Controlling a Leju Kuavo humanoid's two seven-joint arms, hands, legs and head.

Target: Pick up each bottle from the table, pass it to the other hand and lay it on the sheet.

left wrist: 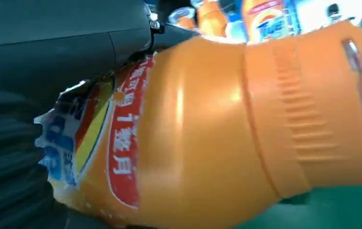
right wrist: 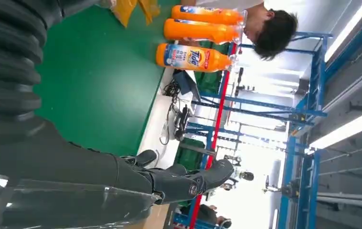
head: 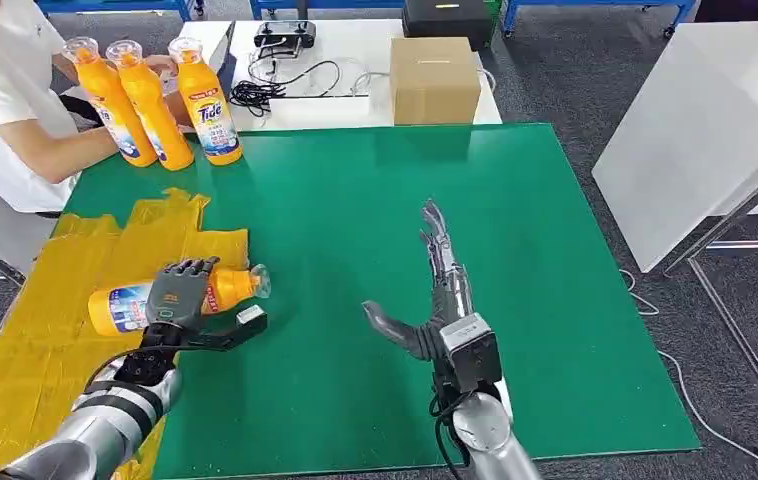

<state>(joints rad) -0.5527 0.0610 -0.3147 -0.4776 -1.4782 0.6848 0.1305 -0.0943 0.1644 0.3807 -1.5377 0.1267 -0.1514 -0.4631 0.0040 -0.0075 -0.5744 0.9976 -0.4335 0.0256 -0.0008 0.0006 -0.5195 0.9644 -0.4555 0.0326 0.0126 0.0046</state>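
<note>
Your left hand (head: pixel 180 292) has its fingers wrapped around the bottle (head: pixel 170 297), lying sideways right over the yellow sheet's (head: pixel 45 330) edge, cap pointing toward your right hand (head: pixel 433 300), which is spread and holding nothing.

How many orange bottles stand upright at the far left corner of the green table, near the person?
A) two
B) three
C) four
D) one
B: three upright bottles stand in a row there, while a fourth bottle lies sideways in the left hand over the yellow sheet.
</note>
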